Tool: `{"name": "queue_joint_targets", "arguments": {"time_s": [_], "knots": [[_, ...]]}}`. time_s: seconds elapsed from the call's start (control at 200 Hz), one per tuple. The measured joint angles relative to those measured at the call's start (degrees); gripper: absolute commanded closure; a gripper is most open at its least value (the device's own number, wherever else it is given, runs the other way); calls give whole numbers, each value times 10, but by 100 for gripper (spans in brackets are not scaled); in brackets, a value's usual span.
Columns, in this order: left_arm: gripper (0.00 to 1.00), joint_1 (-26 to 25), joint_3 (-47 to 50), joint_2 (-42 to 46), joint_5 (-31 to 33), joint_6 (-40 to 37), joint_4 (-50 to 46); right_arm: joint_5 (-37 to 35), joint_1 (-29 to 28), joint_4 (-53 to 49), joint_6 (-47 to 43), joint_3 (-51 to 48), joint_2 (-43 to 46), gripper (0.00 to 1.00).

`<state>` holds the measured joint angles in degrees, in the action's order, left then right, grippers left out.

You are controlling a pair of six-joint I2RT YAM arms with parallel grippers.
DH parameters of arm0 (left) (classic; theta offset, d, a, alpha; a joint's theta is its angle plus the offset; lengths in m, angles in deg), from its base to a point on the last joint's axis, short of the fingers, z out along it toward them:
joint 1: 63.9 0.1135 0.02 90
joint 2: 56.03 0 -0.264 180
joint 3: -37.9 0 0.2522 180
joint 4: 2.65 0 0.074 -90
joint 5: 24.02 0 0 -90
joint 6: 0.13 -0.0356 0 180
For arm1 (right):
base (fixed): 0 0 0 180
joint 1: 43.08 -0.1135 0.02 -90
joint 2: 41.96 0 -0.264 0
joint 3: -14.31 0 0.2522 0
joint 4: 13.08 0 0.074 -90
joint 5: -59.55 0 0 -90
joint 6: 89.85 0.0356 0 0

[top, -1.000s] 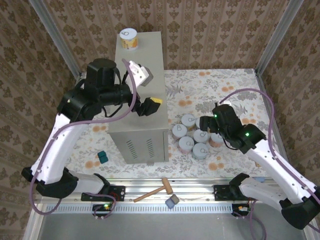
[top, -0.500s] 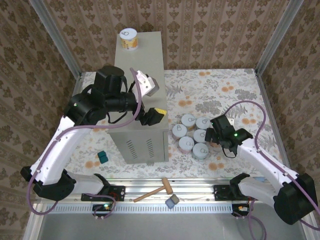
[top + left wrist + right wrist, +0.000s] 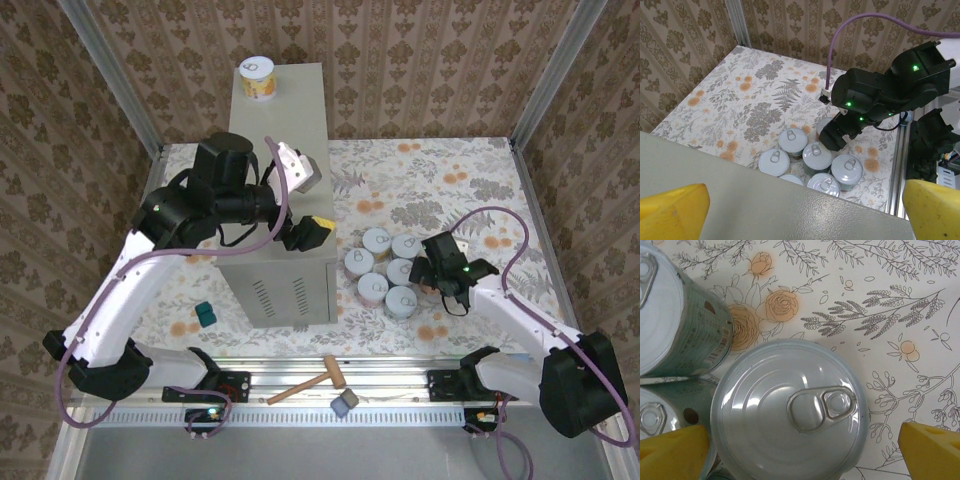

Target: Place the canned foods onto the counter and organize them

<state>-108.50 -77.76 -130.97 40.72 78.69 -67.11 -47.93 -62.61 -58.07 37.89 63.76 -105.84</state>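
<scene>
Over the counter (image 3: 300,110), left gripper (image 3: 303,198) gapes empty; right gripper (image 3: 801,449) straddles a can (image 3: 790,410), spread wide, not gripping.

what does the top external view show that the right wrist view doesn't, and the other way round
Top external: the counter with a lone can on its far left corner, the open left pincer above its near end, a wooden mallet by the rail. Right wrist: a close look at a pull-tab lid, sitting between the open right pincer and its yellow fingertips, and a neighbour's teal label. Both: the cluster of cans on the floral floor.
</scene>
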Motion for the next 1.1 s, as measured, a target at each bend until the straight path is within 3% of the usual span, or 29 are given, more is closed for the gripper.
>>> {"name": "queue_joint_targets", "arguments": {"time_s": [0.635,1.1], "knots": [[0,0,9,-1,6,0,6,13,13,50,0,4,-37,20],[0,0,18,-1,11,0,14,14,26,44,0,-5,-20,23]]}}
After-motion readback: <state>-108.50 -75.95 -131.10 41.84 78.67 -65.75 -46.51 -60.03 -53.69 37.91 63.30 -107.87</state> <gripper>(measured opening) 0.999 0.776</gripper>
